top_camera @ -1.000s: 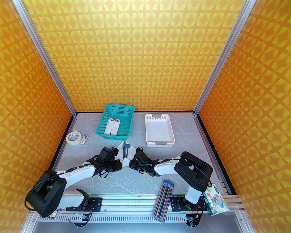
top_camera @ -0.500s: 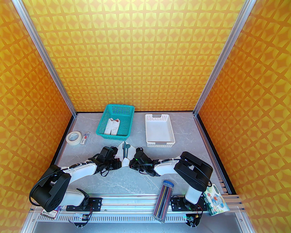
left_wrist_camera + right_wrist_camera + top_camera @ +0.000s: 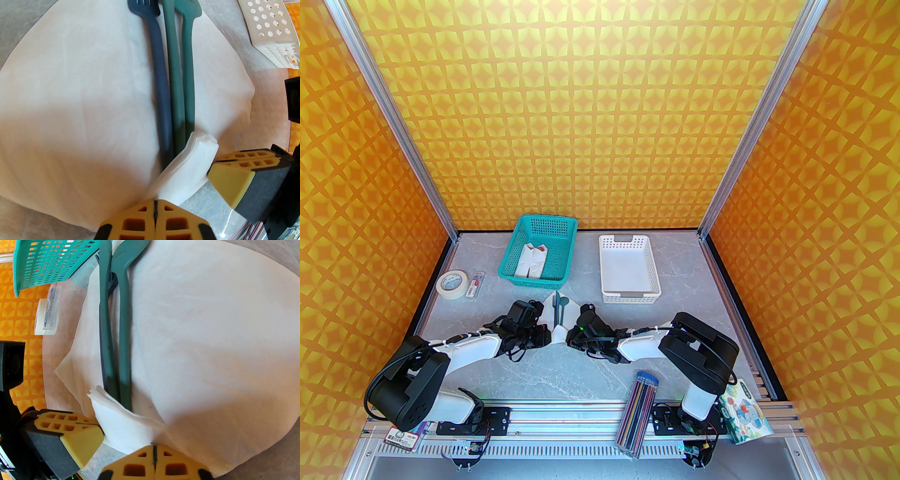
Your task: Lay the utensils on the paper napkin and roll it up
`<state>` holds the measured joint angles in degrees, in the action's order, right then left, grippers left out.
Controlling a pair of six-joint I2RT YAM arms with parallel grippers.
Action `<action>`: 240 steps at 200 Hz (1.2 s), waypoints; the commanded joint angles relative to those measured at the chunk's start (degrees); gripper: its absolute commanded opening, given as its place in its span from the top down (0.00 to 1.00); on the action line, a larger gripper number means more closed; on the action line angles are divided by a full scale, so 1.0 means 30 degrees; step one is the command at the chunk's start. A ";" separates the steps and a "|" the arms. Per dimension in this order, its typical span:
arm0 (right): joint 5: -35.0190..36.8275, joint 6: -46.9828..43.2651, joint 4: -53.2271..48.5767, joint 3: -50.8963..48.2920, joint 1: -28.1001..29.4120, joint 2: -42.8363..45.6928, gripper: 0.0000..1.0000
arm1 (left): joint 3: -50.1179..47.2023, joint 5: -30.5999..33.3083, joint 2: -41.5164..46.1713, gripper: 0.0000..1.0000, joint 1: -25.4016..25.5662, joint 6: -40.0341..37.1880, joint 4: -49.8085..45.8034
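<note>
Three utensils (image 3: 174, 70) lie on one paper napkin (image 3: 70, 93), its corner seemingly pinched.

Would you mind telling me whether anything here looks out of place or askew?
Nothing is spilled or damaged. The near corner of the paper napkin is bent up over the handle ends of the utensils, pinched by the shut left hand and right hand. The pencil case lies askew across the front rail.

Navy fork (image 3: 161, 93), teal knife (image 3: 174, 70) and spoon (image 3: 188, 70) lie touching, side by side, on the white paper napkin (image 3: 82, 93), its near corner lifted over their handle ends.
</note>
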<state>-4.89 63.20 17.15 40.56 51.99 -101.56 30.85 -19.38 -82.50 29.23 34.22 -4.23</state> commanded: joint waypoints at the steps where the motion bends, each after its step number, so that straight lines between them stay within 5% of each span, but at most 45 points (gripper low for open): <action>1: 0.0456 -0.0255 -0.3208 -0.0593 -0.0046 -0.0455 0.97 | 0.0598 0.0465 -0.0214 1.00 -0.0135 -0.0474 0.0179; 240: -0.0952 -0.2810 -0.2818 0.1929 0.0519 0.0642 0.97 | -0.0337 0.1215 -0.1153 1.00 -0.0135 -0.0837 -0.0267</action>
<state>-7.73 56.47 8.86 45.12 53.41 -99.00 31.40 -18.76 -85.30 29.23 32.91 -2.04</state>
